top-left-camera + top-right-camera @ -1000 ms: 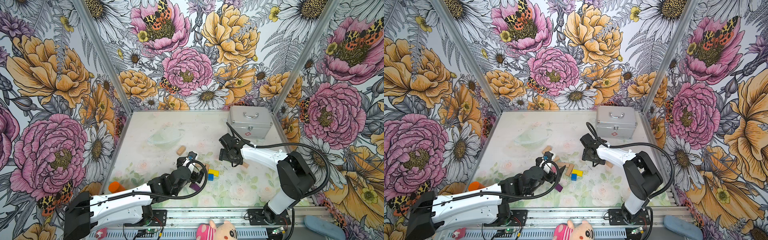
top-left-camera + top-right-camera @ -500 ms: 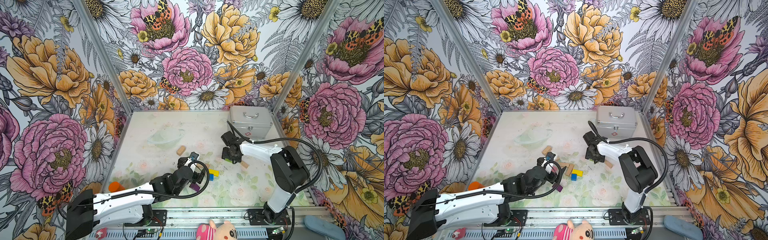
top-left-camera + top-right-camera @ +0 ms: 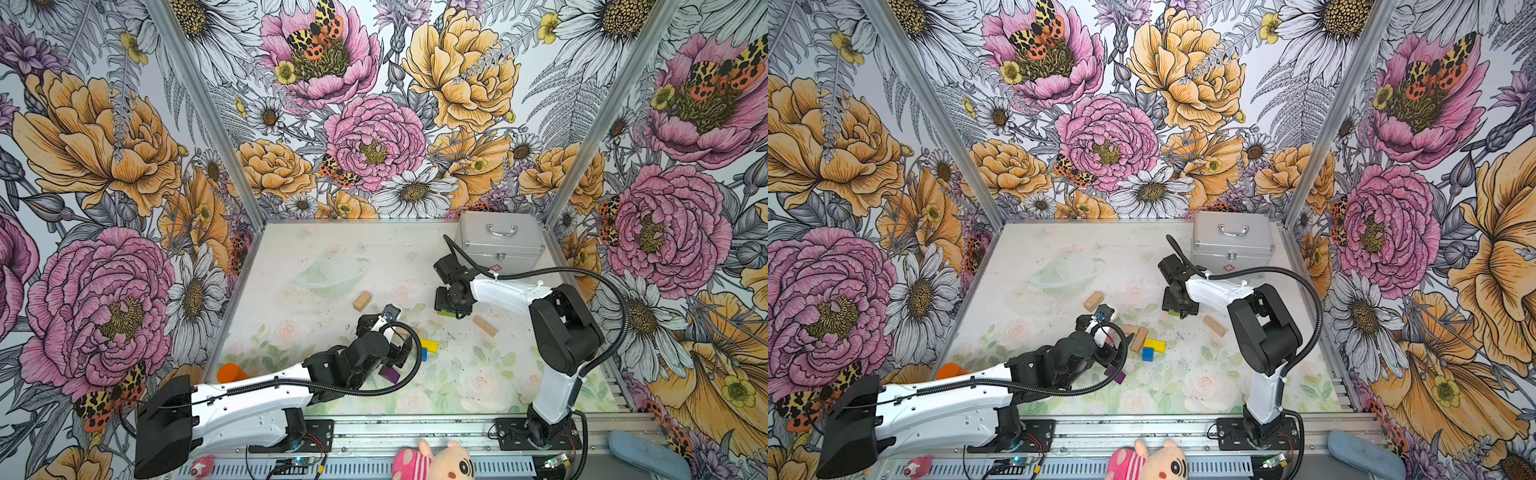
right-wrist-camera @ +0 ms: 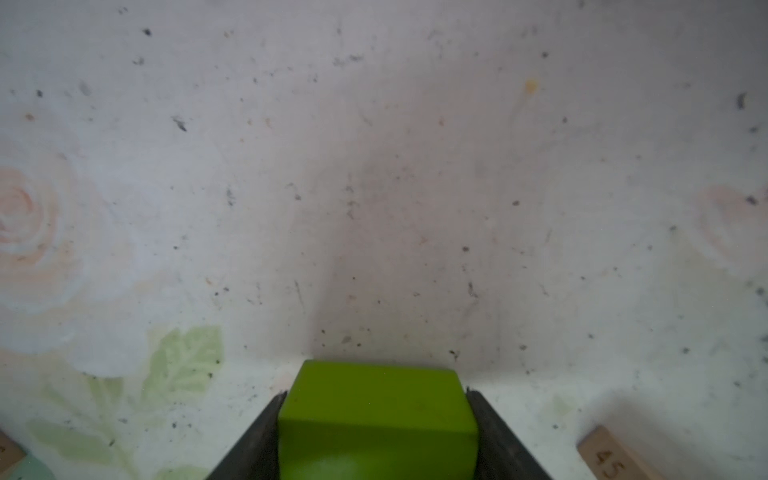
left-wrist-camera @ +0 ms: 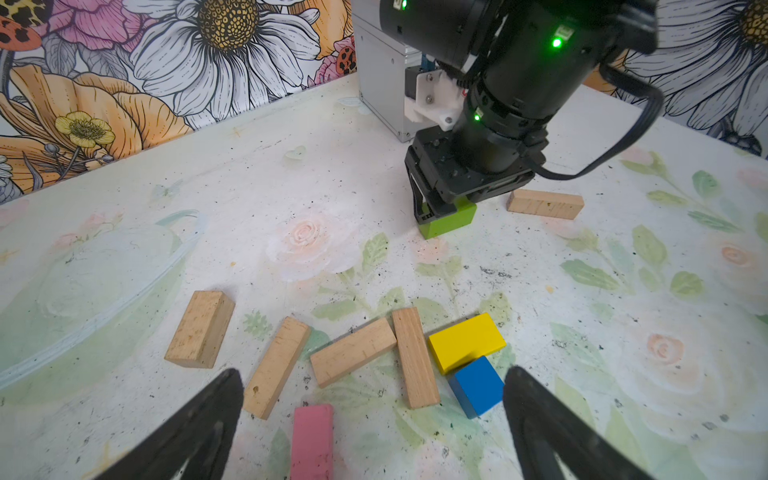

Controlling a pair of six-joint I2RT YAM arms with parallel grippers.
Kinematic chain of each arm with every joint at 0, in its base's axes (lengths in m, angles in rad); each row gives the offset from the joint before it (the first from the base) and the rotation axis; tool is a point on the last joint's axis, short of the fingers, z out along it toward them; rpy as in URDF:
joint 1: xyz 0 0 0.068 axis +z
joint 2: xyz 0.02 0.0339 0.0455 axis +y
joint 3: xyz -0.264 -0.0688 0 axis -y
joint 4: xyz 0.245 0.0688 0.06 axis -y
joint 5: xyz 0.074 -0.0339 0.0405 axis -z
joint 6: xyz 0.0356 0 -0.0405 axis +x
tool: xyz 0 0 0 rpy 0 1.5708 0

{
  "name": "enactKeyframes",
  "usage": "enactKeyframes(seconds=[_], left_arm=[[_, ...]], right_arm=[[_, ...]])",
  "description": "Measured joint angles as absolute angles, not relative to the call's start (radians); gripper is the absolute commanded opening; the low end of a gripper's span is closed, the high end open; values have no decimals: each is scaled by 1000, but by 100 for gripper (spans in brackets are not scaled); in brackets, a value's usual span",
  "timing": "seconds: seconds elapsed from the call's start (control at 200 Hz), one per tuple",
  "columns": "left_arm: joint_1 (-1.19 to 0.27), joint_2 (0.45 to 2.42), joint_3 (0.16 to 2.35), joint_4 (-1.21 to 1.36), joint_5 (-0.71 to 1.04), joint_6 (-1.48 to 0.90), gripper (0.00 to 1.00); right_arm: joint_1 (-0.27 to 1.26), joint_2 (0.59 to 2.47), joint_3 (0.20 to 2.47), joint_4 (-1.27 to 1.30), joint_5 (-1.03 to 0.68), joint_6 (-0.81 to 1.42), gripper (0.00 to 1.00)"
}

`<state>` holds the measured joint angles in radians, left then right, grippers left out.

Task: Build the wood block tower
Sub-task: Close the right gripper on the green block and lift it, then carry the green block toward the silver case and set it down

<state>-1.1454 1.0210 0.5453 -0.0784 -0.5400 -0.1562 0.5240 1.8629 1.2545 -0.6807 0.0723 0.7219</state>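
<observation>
though unstacked, five tan blocks, five painted ones

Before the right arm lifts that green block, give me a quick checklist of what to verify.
1. Right gripper jaws against both sides of the green block: ok.
2. Grip firm enough to lift: cannot tell.
3. Green block off the table: not ok, it rests there.
4. Nearby tan block clear of the gripper: ok.
5. Left gripper open and empty: ok.
6. Tower base laid: not ok, loose blocks lie unstacked.
</observation>
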Motion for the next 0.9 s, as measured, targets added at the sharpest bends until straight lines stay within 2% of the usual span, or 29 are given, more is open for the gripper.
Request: enactKeyframes(seconds=[0.655, 0.725, 0.821, 0.901], left_arm=[[-1145, 902, 544, -145, -592, -184, 99], [-1145, 895, 542, -148, -596, -185, 99], [-1145, 892, 540, -156, -600, -189, 99], [-1145, 890, 540, -160, -603, -196, 99]], right_arm=[[525, 2072, 1564, -738, 62, 576, 50], [525, 2079, 1576, -741, 62, 567, 56], [525, 2090, 1584, -745, 57, 563, 71], [525, 2095, 1584, -749, 54, 555, 74]])
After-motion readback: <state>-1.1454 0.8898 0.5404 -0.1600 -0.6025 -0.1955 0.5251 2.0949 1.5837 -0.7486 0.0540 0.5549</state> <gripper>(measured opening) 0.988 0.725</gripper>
